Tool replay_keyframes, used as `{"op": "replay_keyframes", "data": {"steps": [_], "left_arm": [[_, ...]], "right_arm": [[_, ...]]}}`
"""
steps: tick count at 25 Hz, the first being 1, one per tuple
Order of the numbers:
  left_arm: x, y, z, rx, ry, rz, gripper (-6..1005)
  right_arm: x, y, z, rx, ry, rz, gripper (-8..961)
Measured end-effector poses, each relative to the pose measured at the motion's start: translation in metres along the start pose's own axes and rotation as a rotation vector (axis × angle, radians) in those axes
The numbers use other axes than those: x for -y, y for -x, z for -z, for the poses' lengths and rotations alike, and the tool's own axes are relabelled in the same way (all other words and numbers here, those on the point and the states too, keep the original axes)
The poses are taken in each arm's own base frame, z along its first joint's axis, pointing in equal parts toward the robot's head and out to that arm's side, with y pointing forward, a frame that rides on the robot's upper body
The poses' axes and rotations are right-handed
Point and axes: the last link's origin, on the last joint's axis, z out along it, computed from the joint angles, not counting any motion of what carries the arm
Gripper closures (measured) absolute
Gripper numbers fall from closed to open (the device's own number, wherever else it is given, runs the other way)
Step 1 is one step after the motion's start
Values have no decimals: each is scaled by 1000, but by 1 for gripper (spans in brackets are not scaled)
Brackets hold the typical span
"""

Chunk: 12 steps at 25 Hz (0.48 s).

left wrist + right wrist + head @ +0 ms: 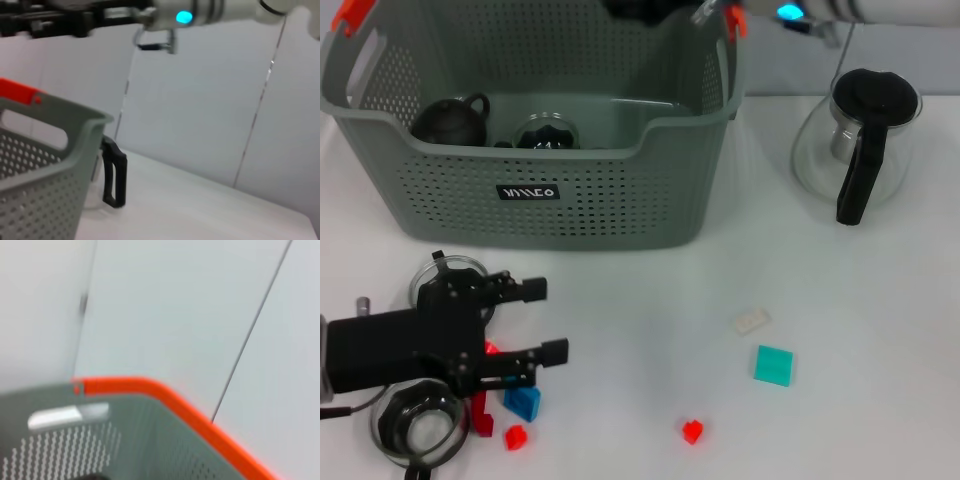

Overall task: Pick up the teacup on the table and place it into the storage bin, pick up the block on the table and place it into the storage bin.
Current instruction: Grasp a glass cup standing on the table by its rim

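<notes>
The grey-green storage bin [570,215] stands at the back left; inside lie a dark teapot [450,120] and a glass teacup [546,132]. My left gripper [548,320] is low over the table in front of the bin, open and empty. A glass teacup [415,425] sits under its wrist, and another [455,272] sits behind it. A blue block [523,402] and a small red block [515,436] lie just beside its near finger. My right gripper [645,8] is high over the bin's back rim, mostly cut off. The bin also shows in the left wrist view [45,185] and the right wrist view [125,440].
A glass carafe [855,140] with a black handle stands at the back right; its handle shows in the left wrist view [114,175]. A white block [752,320], a teal block [774,365] and a red block [692,431] lie on the white table.
</notes>
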Motion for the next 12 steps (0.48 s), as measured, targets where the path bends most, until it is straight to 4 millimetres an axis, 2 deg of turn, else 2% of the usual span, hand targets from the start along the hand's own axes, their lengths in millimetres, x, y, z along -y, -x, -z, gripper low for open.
{"op": "replay_keyframes", "data": {"steps": [1,2,5,6,8,11,12], "left_arm": [[0,-1,2,-8,-4,-1,164],[0,-2,4,-15,-10,-4,164],[0,-4,12,-28,-27,-16,165],[0,-5,14,-30,-32,-20,165],[-1,-7,17,-36,-37,-28,165],[-1,-9,19,-34,-38,-41,166],[-1,-10,20,-32,-38,-45,166]], "right_arm": [[-1,-2,17,43,11,-18,327],[-1,-2,17,43,11,-18,327],[-9,-12,40,87,56,0,327],[-18,-20,53,123,118,-3,327],[-21,-24,58,137,150,-15,327],[-30,-37,77,190,253,-50,326],[-33,-42,83,204,283,-57,300]]}}
